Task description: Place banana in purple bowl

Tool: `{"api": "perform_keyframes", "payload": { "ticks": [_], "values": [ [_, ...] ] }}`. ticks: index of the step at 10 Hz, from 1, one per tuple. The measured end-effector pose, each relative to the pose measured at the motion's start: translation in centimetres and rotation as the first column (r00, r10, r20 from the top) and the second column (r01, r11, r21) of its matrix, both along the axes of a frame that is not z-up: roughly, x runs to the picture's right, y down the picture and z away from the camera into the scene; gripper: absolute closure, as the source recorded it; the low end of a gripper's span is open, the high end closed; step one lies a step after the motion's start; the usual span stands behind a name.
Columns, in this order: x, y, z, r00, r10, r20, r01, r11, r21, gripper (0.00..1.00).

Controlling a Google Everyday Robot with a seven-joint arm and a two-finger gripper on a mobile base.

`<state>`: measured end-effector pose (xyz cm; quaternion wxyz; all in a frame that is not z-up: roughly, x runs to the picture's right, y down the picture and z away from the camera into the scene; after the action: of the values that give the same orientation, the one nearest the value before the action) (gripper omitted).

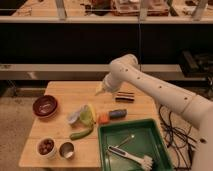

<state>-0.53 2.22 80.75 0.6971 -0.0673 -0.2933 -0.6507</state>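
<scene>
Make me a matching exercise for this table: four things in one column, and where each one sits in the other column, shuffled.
Things:
1. purple bowl
2. green tray
3. metal cup
4. gripper

Places:
A. front right of the table
B. over the table's middle, toward the back
C. left side of the table
D. front left, beside the white bowl

Pairs: 1-C, 2-A, 3-D, 4-B
</scene>
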Motion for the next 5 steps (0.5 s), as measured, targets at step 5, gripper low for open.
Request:
{"api": "perform_keyframes", "payload": {
  "ticks": [5],
  "values": [
    [-0.8, 3.8, 5.8, 0.996, -0.074, 0.057, 0.078, 0.9954, -0.056, 0.35]
  ]
}}
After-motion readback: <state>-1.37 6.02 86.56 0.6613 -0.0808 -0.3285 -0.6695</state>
